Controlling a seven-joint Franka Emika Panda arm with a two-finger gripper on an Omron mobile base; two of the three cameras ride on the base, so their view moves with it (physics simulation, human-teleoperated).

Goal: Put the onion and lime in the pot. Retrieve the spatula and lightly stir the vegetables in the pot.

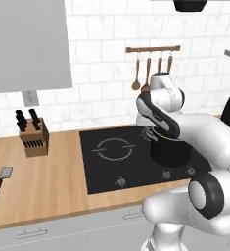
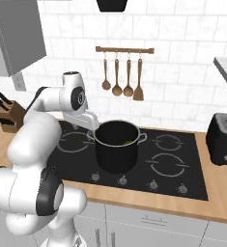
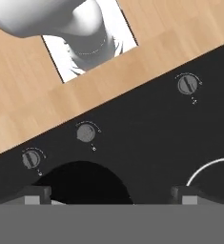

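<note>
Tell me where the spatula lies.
In the left base view, the spatula lies on the wooden counter at far left, below the knife block.

Domestic kitchen, rendered. A black cooktop (image 2: 148, 166) with ring-marked burners and a row of front control knobs (image 3: 86, 133) is set into a wooden countertop (image 1: 43, 181) above grey drawer fronts (image 1: 35, 233). The back wall is clad in white tile (image 2: 182, 58) and carries a wooden rail (image 2: 125, 49) hung with wooden spoons and a turner. A knife block (image 1: 34, 138) stands on the counter left of the cooktop, a dark toaster (image 2: 222, 140) to its right, and a tall black pot (image 2: 117, 146) on a burner. A grey wall cabinet (image 1: 28, 44) hangs overhead.
</note>
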